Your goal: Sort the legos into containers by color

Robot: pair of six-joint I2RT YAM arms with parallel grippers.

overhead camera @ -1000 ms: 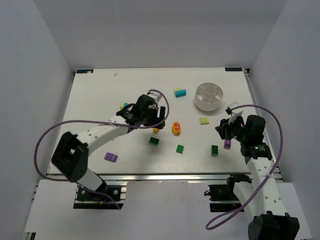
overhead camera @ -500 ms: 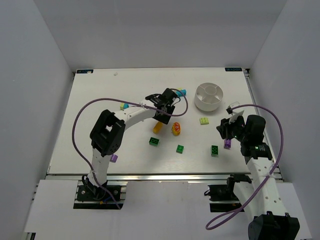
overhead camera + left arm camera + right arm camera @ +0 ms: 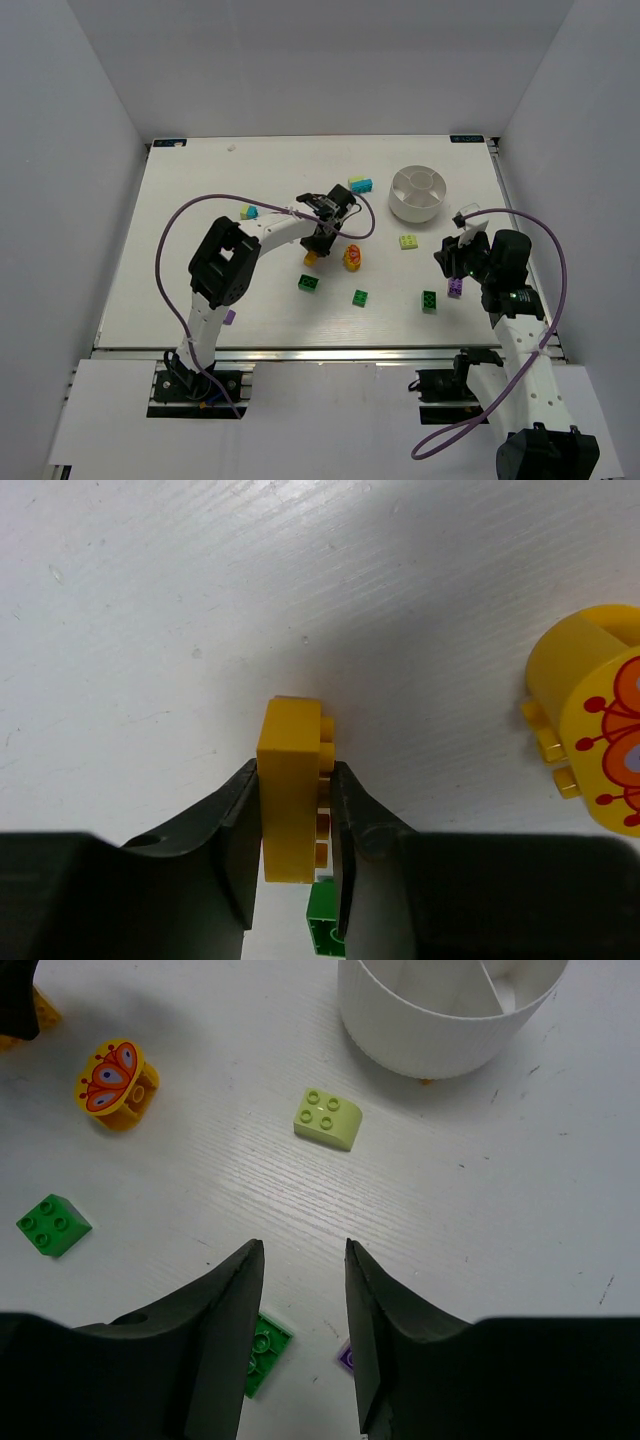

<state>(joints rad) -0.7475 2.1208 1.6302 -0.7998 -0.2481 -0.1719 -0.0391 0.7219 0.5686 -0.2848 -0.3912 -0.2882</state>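
— The white divided bowl [image 3: 418,192] sits upper right. What about the left gripper [image 3: 295,772]?
— It's clamped on the yellow brick [image 3: 290,730] at centre frame, by its studded face and underside. Light, hard and slick, I'd say. The butterfly brick [image 3: 600,720] is near, with a green brick [image 3: 322,920] just below. The right gripper [image 3: 300,1260] gapes, empty.

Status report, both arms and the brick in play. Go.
Left gripper shut on yellow brick. Right gripper open, empty, above the table near the white bowl. Butterfly brick beside the yellow one, not touching.
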